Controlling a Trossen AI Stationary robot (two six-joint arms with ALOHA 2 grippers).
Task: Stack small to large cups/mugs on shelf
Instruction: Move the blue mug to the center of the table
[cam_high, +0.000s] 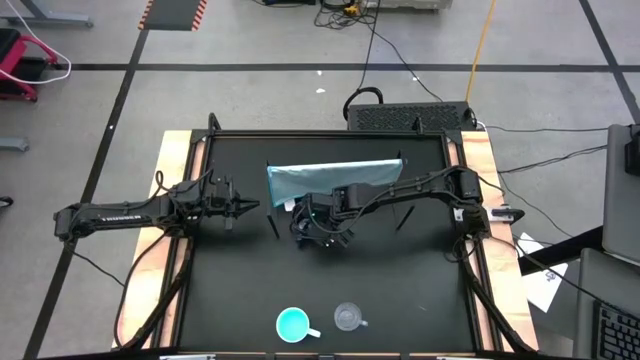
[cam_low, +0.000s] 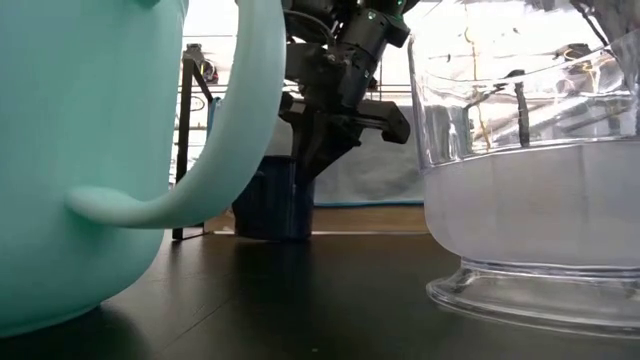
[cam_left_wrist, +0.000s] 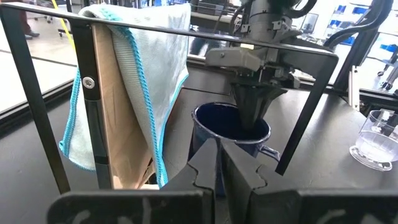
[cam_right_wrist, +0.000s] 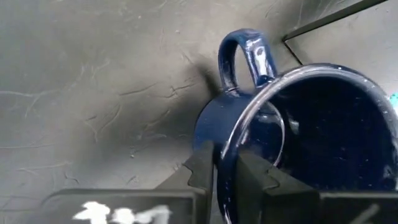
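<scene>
The dark navy mug (cam_right_wrist: 323, 124) stands in front of the shelf (cam_high: 335, 178), a black frame hung with light blue cloth (cam_left_wrist: 143, 62). My right gripper (cam_right_wrist: 225, 158) is shut on the mug's rim from above; the low view (cam_low: 265, 205) shows the mug's base on the table or just above it. The turquoise mug (cam_high: 293, 324) and the clear mug (cam_high: 347, 317) stand upright near the table's near edge. My left gripper (cam_left_wrist: 221, 171) is shut and empty, left of the navy mug and pointing at it. My right gripper holds the navy mug by its rim (cam_right_wrist: 231, 146), a little way round from the handle (cam_right_wrist: 245, 53). One finger (cam_right_wrist: 258, 177) is inside the mug and one (cam_right_wrist: 199, 168) outside its wall. The fingers point down from above. The mug is upright.
The shelf's black metal bars (cam_left_wrist: 205, 34) stand close behind and beside the navy mug. The table has raised wooden side rails (cam_high: 175, 200). Bare black table lies between the navy mug and the two mugs at the near edge.
</scene>
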